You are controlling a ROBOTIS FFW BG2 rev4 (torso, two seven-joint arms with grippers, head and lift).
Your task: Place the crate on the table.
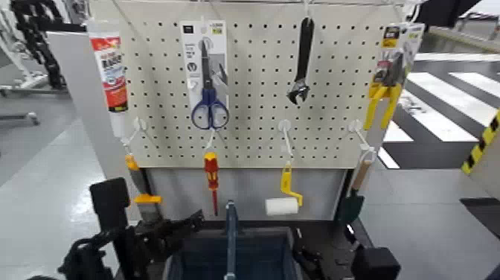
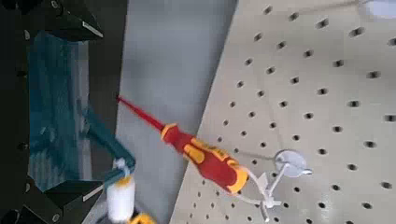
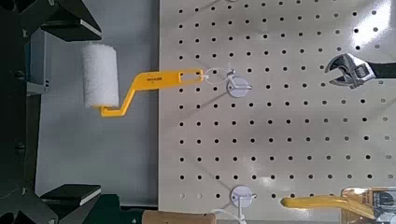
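Observation:
The dark blue-grey crate (image 1: 201, 261) sits low in the middle of the head view, its thin divider bar (image 1: 230, 238) pointing at the pegboard stand. My left gripper (image 1: 167, 234) is at its left side and my right gripper (image 1: 316, 261) at its right side. In the left wrist view the left gripper (image 2: 82, 110) has its fingers (image 2: 75, 23) spread wide, with the crate (image 2: 47, 103) between them. In the right wrist view the right gripper (image 3: 79, 107) is spread just as wide. A strip of the black table (image 1: 338, 234) shows beside the crate. I cannot tell whether the crate rests on it.
The beige pegboard (image 1: 253, 89) stands close ahead with scissors (image 1: 209, 104), a wrench (image 1: 301, 67), yellow pliers (image 1: 383, 93), a red-yellow screwdriver (image 1: 212, 175) and a yellow paint roller (image 1: 283, 202) hanging just above the crate. Grey floor (image 1: 45, 186) lies on both sides.

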